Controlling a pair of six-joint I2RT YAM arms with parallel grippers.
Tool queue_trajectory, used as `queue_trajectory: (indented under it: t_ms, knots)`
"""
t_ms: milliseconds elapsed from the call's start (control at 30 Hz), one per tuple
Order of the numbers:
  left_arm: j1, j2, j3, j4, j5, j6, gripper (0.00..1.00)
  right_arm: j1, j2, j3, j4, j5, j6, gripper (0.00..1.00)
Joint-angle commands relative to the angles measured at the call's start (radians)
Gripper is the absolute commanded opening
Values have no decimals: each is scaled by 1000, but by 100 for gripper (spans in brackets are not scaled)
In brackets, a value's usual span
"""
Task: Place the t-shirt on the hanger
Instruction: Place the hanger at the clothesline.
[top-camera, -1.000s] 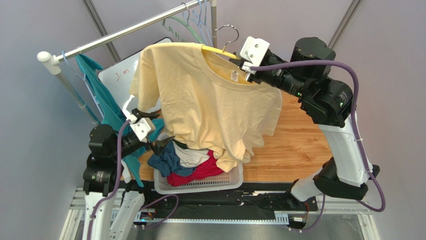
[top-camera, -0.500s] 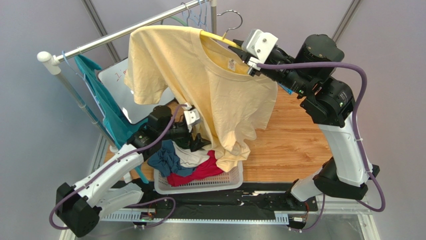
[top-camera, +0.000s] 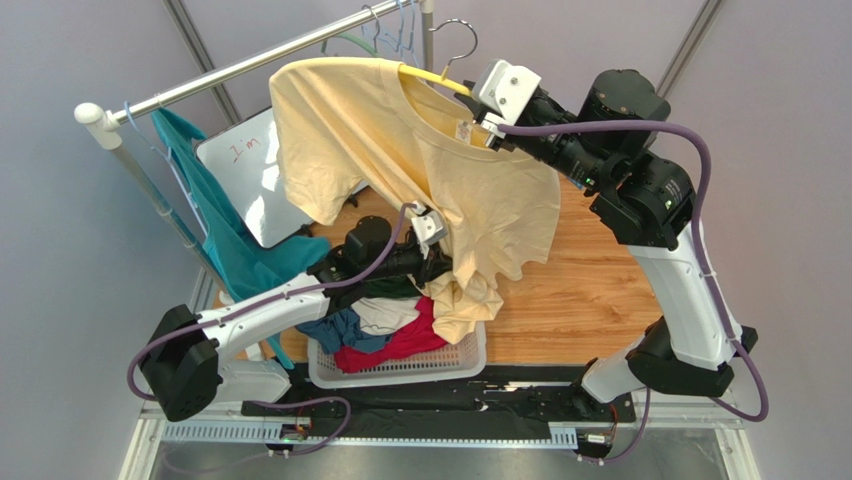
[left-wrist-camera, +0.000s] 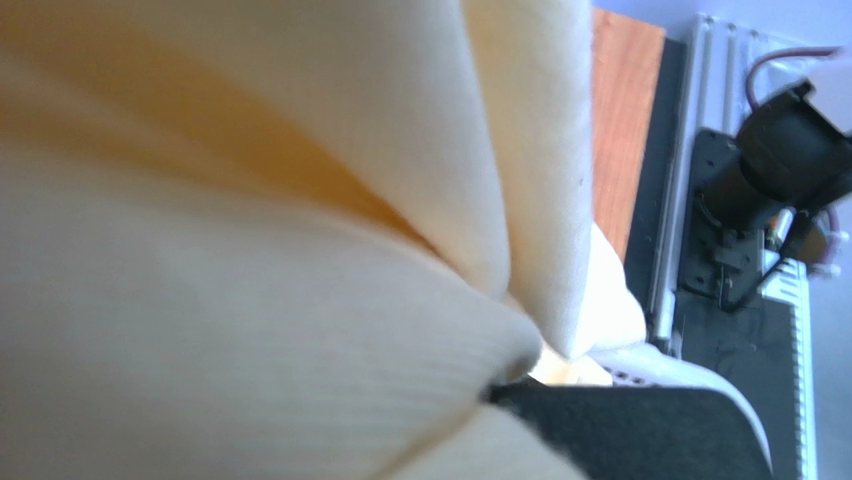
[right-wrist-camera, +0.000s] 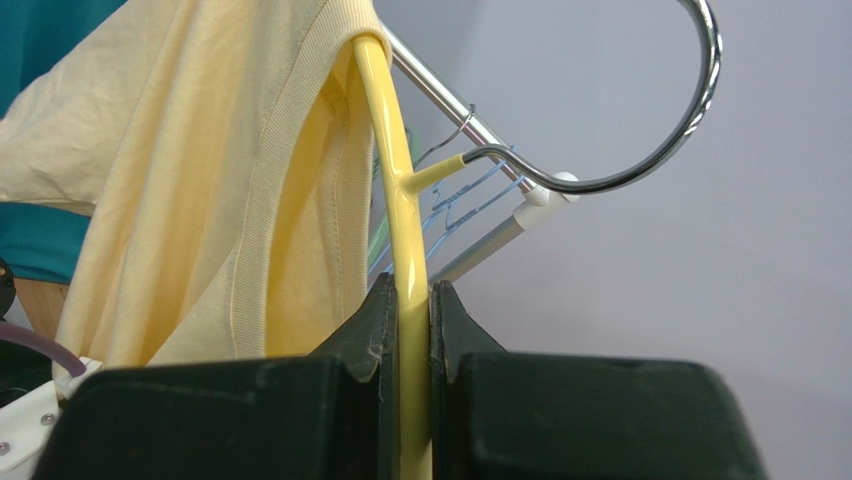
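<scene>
- The t-shirt (top-camera: 480, 200) hangs high beside the rail (top-camera: 250, 65), draped over the far arm of the hanger (right-wrist-camera: 400, 230). Its hem sags to the basket (top-camera: 400, 370) at the table's near edge.
- I judge it only half on. The neck wraps one arm of the hanger, while the other shoulder droops below the held end. A downward tug on the body could slide the cloth off that one arm.
- The right gripper (right-wrist-camera: 412, 320) is clamped on the hanger's thin bar just below the hook (right-wrist-camera: 700, 100). The bar is slim and smooth, so the lopsided weight of the shirt might twist it between the fingers.
- The left gripper (top-camera: 443, 258) is buried in the shirt's lower folds. Its wrist view shows little but cream cloth, so I cannot tell whether it is grasping the fabric or just closing.
- If it pinches front and back layers together, a pull would stretch the neck rather than open the shoulder for the free arm.
- The hook stands near the rail and the hangers on it, so a swing could snag there.
- The hem touches the basket's clothes and may drag some out.
</scene>
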Motion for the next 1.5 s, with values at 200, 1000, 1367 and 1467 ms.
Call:
queue_trajectory:
  t_ms: [200,1000,1367,1467]
  knots:
    - [241,-146,157,-93,-191,37,0,-2,-40,-11,222,5,8,0]
    - [691,-324,93,-458,-27,69,48,41,242,-59,234,92,226,0]
    - [766,-647,70,-503,260,-147,68,89,380,90,282,198,262,0]
    - [739,-606,107,-411,262,-267,65,113,370,47,309,218,284,0]
